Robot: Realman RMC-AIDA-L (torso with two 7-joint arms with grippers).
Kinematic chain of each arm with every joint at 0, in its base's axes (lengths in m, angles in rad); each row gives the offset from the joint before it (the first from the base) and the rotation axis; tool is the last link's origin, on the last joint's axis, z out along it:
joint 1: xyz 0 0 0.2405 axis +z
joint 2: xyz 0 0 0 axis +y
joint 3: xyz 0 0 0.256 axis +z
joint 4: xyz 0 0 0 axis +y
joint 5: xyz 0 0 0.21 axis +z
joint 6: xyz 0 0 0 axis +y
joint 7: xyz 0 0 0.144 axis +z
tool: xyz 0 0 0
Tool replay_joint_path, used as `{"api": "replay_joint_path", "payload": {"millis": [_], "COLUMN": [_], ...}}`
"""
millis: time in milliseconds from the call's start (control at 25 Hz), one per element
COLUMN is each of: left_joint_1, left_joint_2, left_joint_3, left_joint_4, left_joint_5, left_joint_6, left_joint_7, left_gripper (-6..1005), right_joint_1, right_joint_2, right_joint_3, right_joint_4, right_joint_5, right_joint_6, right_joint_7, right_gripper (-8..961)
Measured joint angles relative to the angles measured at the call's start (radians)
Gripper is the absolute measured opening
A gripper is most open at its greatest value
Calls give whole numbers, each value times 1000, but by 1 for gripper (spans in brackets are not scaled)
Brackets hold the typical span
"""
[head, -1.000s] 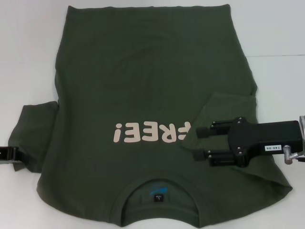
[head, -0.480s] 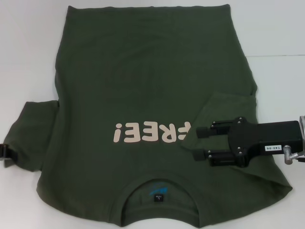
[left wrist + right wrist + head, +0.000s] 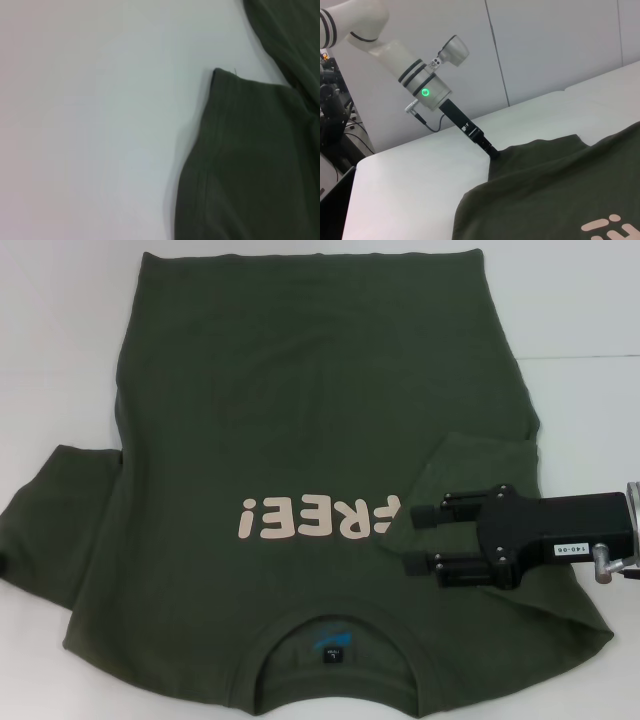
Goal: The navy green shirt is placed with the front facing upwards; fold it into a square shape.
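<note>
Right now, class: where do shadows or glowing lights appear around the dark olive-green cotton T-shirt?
Head view: the dark olive-green cotton T-shirt casts a faint shadow on the white table; left wrist view: a grey shadow edges its sleeve; right wrist view: a green light glows on the left arm.

I see a white desk [image 3: 590, 300] w/ a faint seam line across its far right side. In the right wrist view, pale wall panels [image 3: 545, 55] stand behind the desk, split by thin vertical joints. At that view's edge, dark equipment [image 3: 331, 107] w/ cables sits beyond the desk corner; can't tell what it is.
</note>
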Motion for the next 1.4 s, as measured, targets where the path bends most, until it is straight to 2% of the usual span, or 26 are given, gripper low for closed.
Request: {"api": "replay_joint_path", "payload": {"millis": [1200,1400], "left_joint_1": [-8,-12], "left_joint_2": [0,-4], "left_joint_3": [0,8], "left_joint_4": [37,44], "left_joint_5": [-10,-23], "left_joint_6": [-151,-117], "left_joint_7": [-52,-52], "left_gripper": [31,31], "right_joint_1": [11,12], "right_joint_2": [0,0], "right_joint_3": [0,-1], "right_joint_4": [26,26], "right_joint_5": [0,0], "right_joint_6": [24,30], "right_joint_7": [-2,-1], "right_gripper": [672,673]}}
